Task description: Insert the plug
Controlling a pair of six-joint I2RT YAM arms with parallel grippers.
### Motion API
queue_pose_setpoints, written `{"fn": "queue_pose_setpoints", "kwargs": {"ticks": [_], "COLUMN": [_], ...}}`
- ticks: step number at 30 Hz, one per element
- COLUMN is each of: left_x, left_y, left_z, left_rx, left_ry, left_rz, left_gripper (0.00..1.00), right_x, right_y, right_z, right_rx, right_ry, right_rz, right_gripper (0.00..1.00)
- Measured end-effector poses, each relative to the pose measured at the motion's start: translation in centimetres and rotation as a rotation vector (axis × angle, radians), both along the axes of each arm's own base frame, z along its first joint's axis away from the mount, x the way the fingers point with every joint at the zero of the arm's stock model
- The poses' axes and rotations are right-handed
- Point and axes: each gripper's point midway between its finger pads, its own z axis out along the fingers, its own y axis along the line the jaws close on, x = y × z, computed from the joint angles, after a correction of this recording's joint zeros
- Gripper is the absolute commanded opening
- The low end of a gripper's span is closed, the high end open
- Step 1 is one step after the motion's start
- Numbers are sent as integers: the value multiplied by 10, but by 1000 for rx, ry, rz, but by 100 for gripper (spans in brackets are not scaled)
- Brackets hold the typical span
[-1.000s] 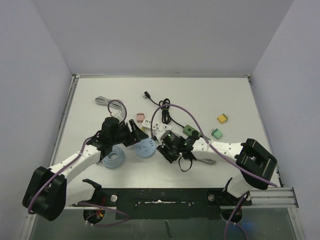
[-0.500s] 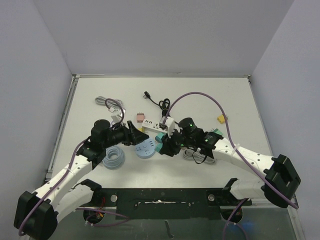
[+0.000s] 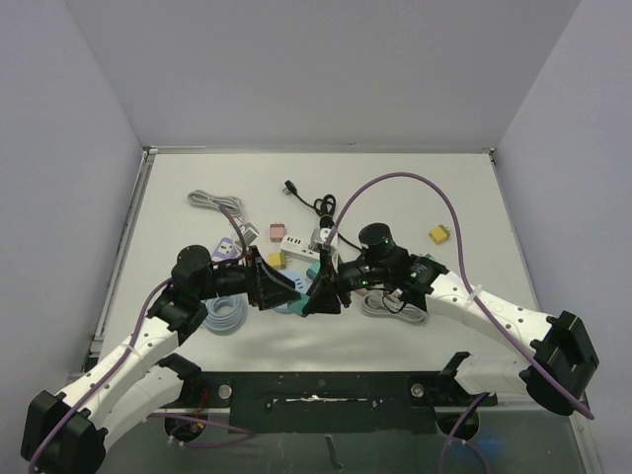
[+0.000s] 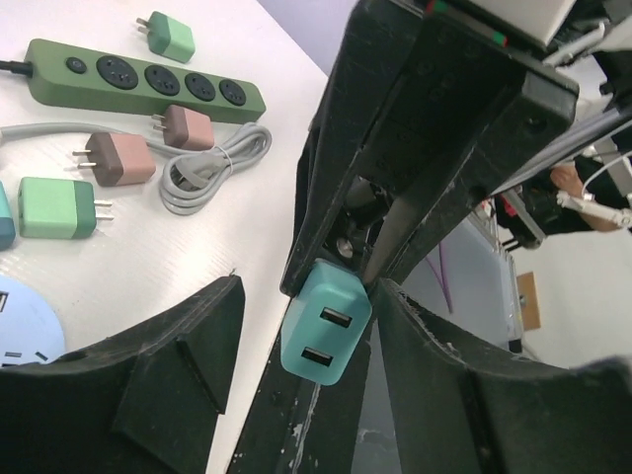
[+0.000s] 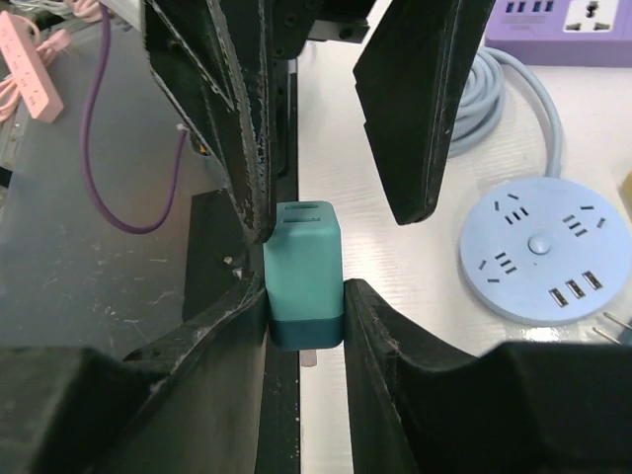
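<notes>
The right claw is clenched on the teal plug, which it has swung left to meet the left claw, spread wide around it. This is likely a handover, with nothing inserted yet. Only the right wrist view shows a prong pointing wristward; the round blue socket lies just beside.

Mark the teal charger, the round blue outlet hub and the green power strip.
teal charger [image 5: 303, 265], right wrist view, front face.
round blue outlet hub [image 5: 538, 242], right wrist view, centre button.
green power strip [image 4: 133, 74], left wrist view, socket face.
</notes>
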Motion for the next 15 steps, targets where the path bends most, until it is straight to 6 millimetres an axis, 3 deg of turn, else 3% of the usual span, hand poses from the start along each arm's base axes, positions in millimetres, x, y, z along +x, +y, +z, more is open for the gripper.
{"fn": "queue_pose_setpoints", "kwargs": {"ticks": [15], "left_x": [-36], "left_y": [1], "left_z": [8], "left_rx": [-57], "left_ry": [-198], "left_rz": [-169], "left_gripper": [45], "right_x": [-17], "right_y": [5], "right_z": [24], "right_rx": [103], "right_ry": [34], "right_rz": [117], "right_gripper": [13]}}
